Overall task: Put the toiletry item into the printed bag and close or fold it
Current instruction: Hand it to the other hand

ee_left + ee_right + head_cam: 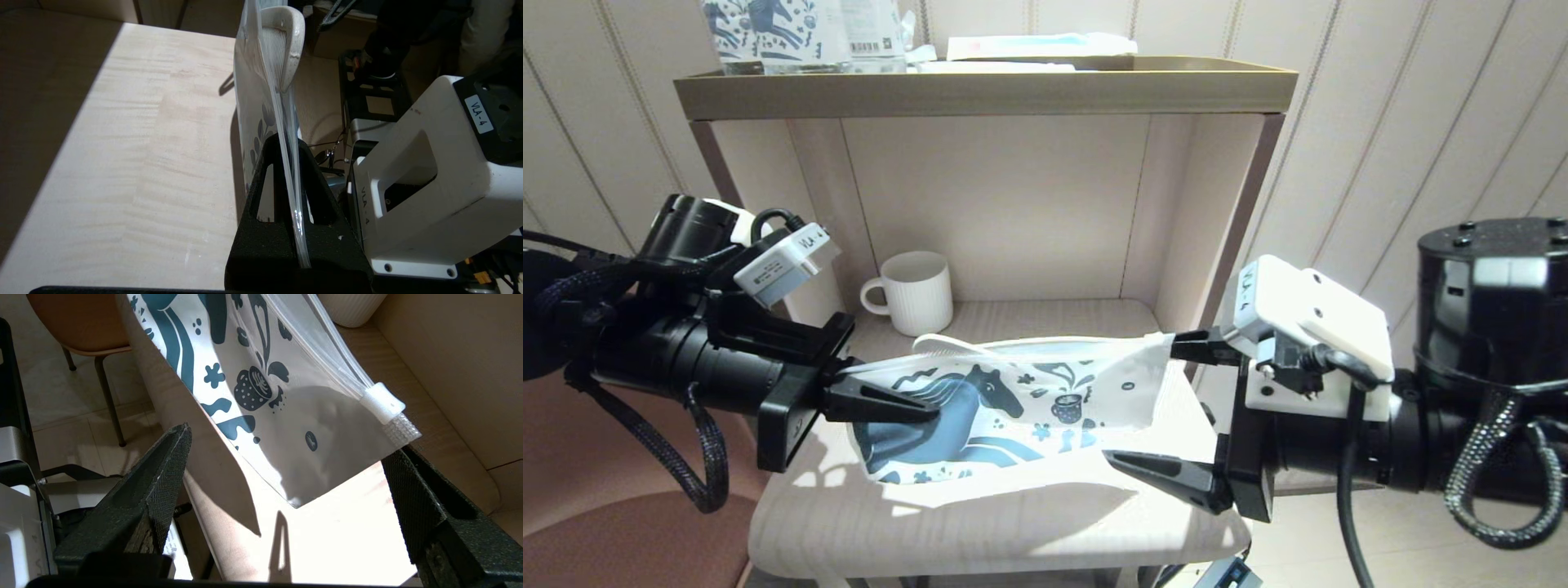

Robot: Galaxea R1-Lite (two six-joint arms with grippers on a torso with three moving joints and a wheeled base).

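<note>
The printed bag (1013, 408), white with a dark blue horse and a coffee cup, hangs stretched above the pale table (1013, 531). My left gripper (915, 404) is shut on the bag's left end, and the zip strip runs between its fingers (318, 196). The toiletry item (288, 45) is off-white with a rounded end. It sits in the bag's mouth and pokes above the top edge (947, 343). My right gripper (1143, 402) stands open around the bag's right end, holding nothing. The white slider tab (382, 402) lies just beyond one finger (404, 490).
A ribbed white mug (915, 290) stands at the back left of the alcove. Side walls (1217, 229) close in on both sides. On the upper shelf (980, 90) stand horse-printed packs (800, 33). A brown chair (621, 523) is at the left.
</note>
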